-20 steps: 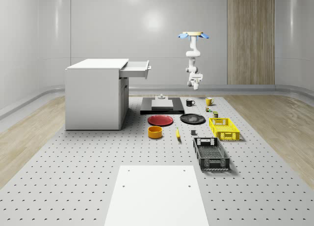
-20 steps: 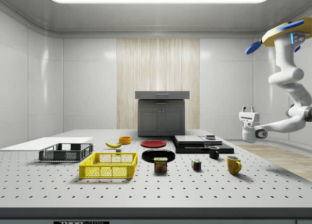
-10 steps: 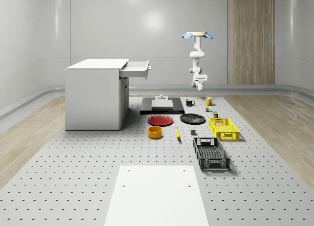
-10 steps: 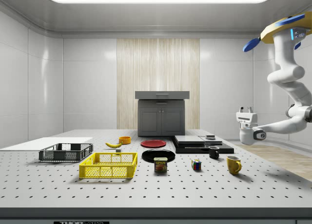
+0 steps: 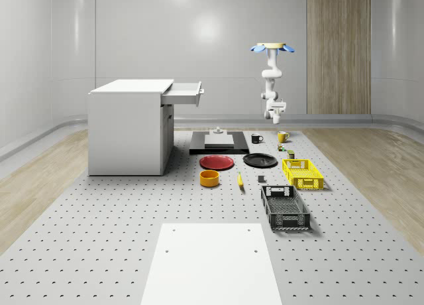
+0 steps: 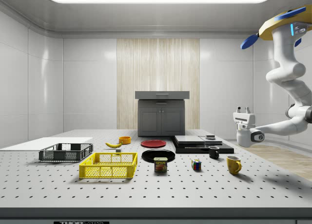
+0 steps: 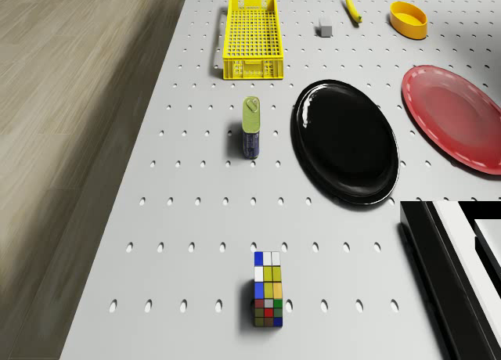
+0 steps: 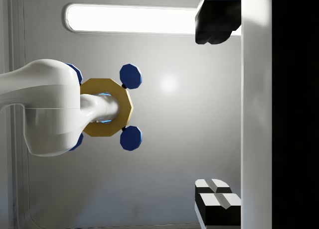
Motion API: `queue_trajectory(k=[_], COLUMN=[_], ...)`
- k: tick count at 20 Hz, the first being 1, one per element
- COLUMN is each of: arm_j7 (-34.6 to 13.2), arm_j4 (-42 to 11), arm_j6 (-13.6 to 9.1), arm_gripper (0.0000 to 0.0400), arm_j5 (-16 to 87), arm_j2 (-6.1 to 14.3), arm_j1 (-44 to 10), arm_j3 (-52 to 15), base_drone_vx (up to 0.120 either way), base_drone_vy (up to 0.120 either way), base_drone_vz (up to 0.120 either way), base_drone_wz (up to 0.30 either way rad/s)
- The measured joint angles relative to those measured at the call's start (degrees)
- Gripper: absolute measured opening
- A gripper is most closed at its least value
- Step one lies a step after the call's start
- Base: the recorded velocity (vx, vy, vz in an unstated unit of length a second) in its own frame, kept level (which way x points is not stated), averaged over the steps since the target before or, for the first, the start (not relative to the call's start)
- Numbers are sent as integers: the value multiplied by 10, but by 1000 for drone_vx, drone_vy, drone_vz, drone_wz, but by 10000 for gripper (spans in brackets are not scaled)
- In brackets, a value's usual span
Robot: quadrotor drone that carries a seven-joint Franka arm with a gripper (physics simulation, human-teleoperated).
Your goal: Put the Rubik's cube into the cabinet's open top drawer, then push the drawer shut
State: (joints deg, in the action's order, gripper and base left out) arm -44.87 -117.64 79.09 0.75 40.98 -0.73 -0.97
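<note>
1. Overhead, the drone (image 5: 272, 48) hovers high above the far end of the tabletop (image 5: 132, 252), toward the whole-scene view's right, roughly over the yellow mug (image 5: 282, 136).
2. The arm (image 6: 287, 83) hangs down from the drone, bends, and ends at the jaws, which point upward in the side view, well above the tabletop and touching nothing.
3. The jaws are spread wide with nothing between them; in the wrist view the two fingers (image 8: 214, 27) stand far apart against the ceiling light, and the drone's body shows beyond them.
4. The cube (image 7: 267, 289) sits on the tabletop, well apart from the jaws and untouched. In the side view it lies between the can (image 6: 160, 164) and the yellow mug, with the black mug (image 6: 213, 152) a little farther back.
5. The cabinet (image 5: 129, 126) stands at the whole-scene view's left, well apart from the cube. Its top drawer (image 5: 184, 93) is pulled out toward the middle of the tabletop.
6. In the drone view, the can lies beyond the cube, just beside the black plate (image 7: 344, 141), and the red plate (image 7: 454, 125) lies next to that one.
7. The yellow basket (image 7: 252, 35) stands farther on, with the banana (image 7: 354, 8) and the orange bowl (image 7: 409, 19) off to one side.
8. The black basket (image 5: 285, 209) rests near the yellow one, closer to the whole-scene camera.
</note>
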Motion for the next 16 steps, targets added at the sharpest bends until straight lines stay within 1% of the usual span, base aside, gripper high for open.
queue_trajectory(k=[3, 8, 12, 16], arm_j7=[-1, -4, -8, -18], arm_j4=[-1, -3, -7, -18], arm_j6=[1, 4, 6, 9], arm_gripper=[400, 400, 400, 400], arm_j5=[6, 27, 63, 132], arm_j2=[1, 3, 5, 8], arm_j1=[-1, -6, -14, -29], arm_j3=[-5, -20, -45, -93], base_drone_vx=[0, 8, 120, 120], base_drone_vy=[0, 104, 0, 0], base_drone_vz=[0, 0, 0, 0], base_drone_wz=[0, 0, 0, 0])
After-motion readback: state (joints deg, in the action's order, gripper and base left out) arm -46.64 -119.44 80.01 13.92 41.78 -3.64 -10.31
